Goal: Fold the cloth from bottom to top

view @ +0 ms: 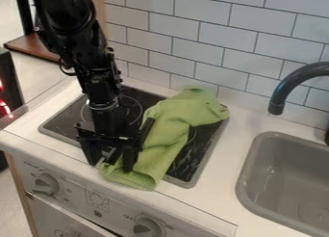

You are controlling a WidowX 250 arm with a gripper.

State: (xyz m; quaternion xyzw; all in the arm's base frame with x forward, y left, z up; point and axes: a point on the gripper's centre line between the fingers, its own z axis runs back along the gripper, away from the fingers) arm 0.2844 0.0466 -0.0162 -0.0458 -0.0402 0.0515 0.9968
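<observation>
Where 1 black robot arm (99, 86) hangs down from the upper left, its 1 end effector (112, 165) sits over the near, left-hand end of the cloth, 2 fingers parted; whether they touch the fabric, cannot tell.

Item: 1 green cloth (168, 137), creased, lying diagonally across the stovetop; near end over the front rim, far end rumpled at the back right corner.

Item: 1 black stovetop (62, 123), grey-rimmed, set in 1 white counter (221, 171).

Item: 1 grey sink (249, 169), to the right, with 1 dark curved faucet (281, 90).

Item: 2 knobs (45, 184) on the front panel (116, 207).

Backing: 1 wall (206, 36) of pale tiles.
</observation>
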